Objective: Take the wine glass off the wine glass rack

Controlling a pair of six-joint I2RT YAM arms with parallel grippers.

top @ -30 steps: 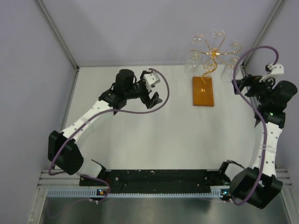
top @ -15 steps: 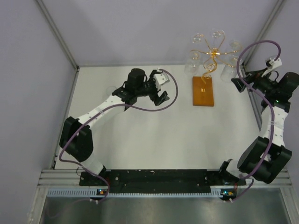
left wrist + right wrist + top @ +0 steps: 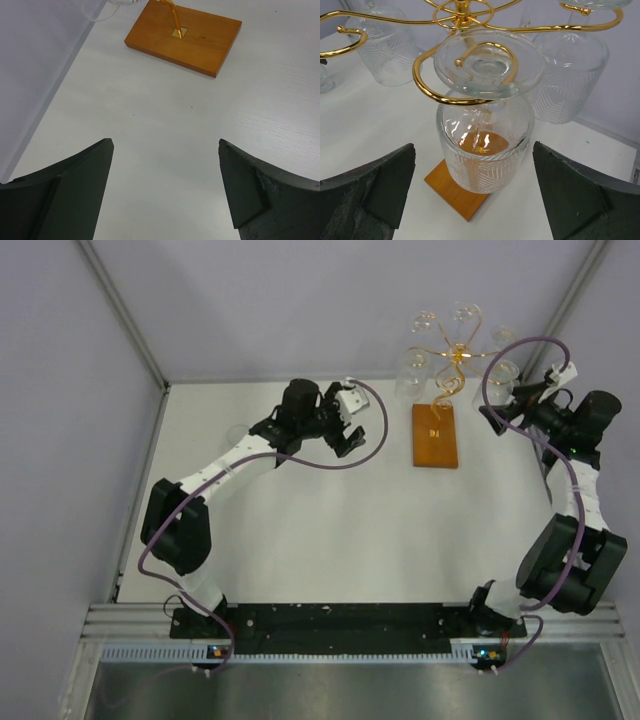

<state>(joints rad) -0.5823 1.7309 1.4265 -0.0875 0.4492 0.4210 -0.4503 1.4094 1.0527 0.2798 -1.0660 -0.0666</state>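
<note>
The wine glass rack [image 3: 455, 352] is a gold wire stand on an orange-brown wooden base [image 3: 435, 435] at the back of the table, with several clear glasses hanging upside down from its arms. In the right wrist view one wine glass [image 3: 485, 145] hangs by its foot in a gold scroll [image 3: 423, 91], just ahead of my open right gripper [image 3: 474, 147], which touches nothing. From above, that gripper [image 3: 497, 420] is beside the rack's right-hand glass [image 3: 493, 390]. My left gripper [image 3: 348, 436] hovers open and empty left of the base [image 3: 184, 37].
Two more patterned glasses [image 3: 385, 47] [image 3: 570, 80] hang behind the near one. The enclosure's back wall [image 3: 35, 60] runs close behind the left gripper. White table [image 3: 330, 530] lies between the arms and the rack.
The left arm has stretched rightward toward the rack's base. The right arm has swung its gripper left, up to the rack's right side. Both grippers stayed open.
</note>
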